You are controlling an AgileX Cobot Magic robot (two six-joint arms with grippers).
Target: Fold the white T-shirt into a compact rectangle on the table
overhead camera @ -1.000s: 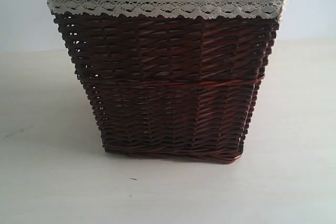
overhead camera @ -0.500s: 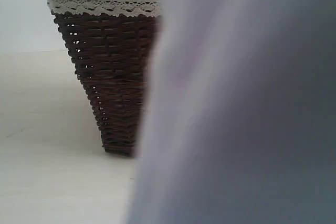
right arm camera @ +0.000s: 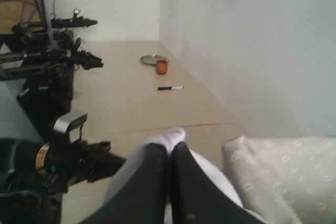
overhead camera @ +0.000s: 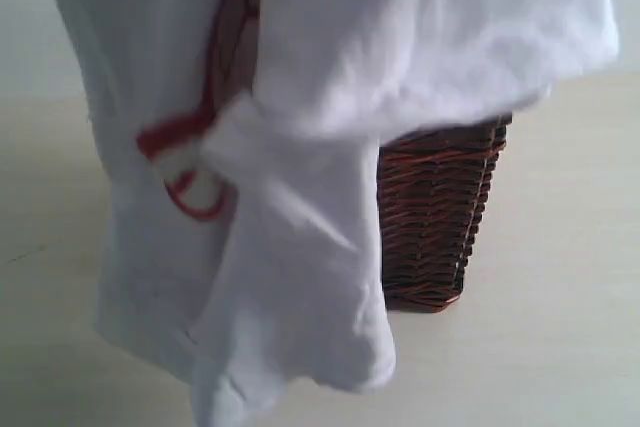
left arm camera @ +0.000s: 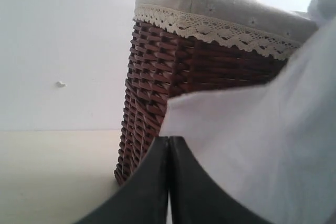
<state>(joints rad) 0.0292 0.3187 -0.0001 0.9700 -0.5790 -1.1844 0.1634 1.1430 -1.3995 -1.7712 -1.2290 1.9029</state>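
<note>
The white T-shirt (overhead camera: 300, 247) is hanging across the exterior view from 12 down to 7 o'clock. It is hiding most of the dark wicker basket (overhead camera: 435, 217), which is peeking out at 4 o'clock on the table (overhead camera: 560, 347). The right gripper (right arm camera: 169, 148) is pinching the shirt's white cloth, jaws pressed together. The left gripper (left arm camera: 168, 142) is showing its jaws flat together, gripping nothing, with shirt fabric hanging just beside it.
</note>
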